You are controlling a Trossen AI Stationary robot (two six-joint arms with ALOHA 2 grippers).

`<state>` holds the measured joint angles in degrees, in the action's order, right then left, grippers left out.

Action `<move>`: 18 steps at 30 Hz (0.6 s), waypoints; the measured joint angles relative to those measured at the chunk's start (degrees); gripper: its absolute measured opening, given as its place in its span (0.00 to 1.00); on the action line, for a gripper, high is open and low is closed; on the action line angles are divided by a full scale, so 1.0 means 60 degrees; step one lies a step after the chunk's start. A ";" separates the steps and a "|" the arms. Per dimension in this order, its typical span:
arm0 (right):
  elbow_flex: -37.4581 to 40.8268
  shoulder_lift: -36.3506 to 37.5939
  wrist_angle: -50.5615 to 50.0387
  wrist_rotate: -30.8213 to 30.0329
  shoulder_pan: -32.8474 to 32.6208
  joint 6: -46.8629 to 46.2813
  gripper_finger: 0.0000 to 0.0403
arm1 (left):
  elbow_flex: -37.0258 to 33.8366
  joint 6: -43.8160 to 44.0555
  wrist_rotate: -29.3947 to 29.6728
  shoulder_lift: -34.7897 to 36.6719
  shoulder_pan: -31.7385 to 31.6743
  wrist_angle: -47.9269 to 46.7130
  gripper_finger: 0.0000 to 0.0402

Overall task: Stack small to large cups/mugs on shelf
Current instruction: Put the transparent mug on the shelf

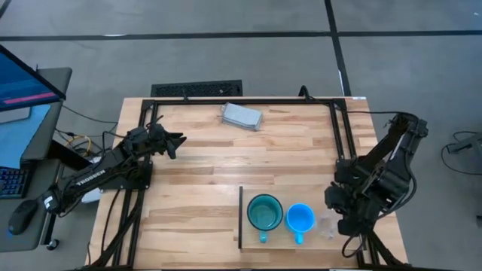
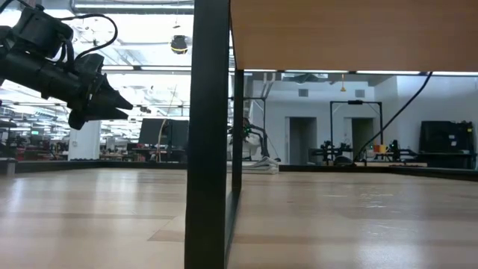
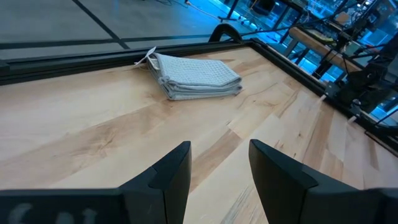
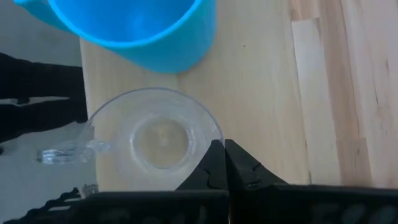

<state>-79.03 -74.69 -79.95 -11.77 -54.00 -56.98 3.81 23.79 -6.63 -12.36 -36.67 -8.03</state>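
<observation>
A: Pale wood, that flat rectangular shelf board (image 1: 280, 239), is carrying the large teal handled mug (image 1: 264, 213), the medium bright-blue handled mug (image 1: 300, 219), then the small clear transparent cup (image 4: 156, 137).

B: Which pincer is nearer?

A: The right gripper (image 4: 225, 155), fingers pressed together, empty, is hovering directly above the clear cup's rim, blue mug just beyond. The left gripper (image 3: 219, 168), fingers spread, is waiting well apart.

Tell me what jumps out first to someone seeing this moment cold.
Three cups in a row on the pale shelf at the table's near edge: the teal mug, the bright-blue mug and the clear cup, barely visible from above. The right gripper hovers shut just over the clear cup's rim. The left gripper waits open, raised above the table's left side, facing a folded grey cloth at the far edge.
</observation>
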 joint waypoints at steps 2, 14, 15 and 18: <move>-0.0162 -0.0040 -0.0258 0.0068 0.0000 0.0028 0.00 | 0.0000 0.0000 0.0000 0.0000 -0.0002 0.0000 0.38; -0.0319 -0.0166 -0.0415 -0.0018 0.0000 0.0238 0.00 | 0.0000 0.0000 0.0000 -0.0002 -0.0002 -0.0003 0.38; -0.0321 -0.0204 -0.0411 -0.0036 0.0000 0.0245 0.00 | 0.0000 0.0000 0.0000 -0.0003 -0.0004 0.0000 0.38; -0.0337 -0.0252 -0.0383 -0.0063 -0.0003 0.0246 0.00 | 0.0000 0.0000 0.0000 0.0000 -0.0004 -0.0002 0.38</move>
<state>-81.06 -76.20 -82.24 -12.15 -54.01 -55.50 3.81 23.79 -6.63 -12.36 -36.69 -8.05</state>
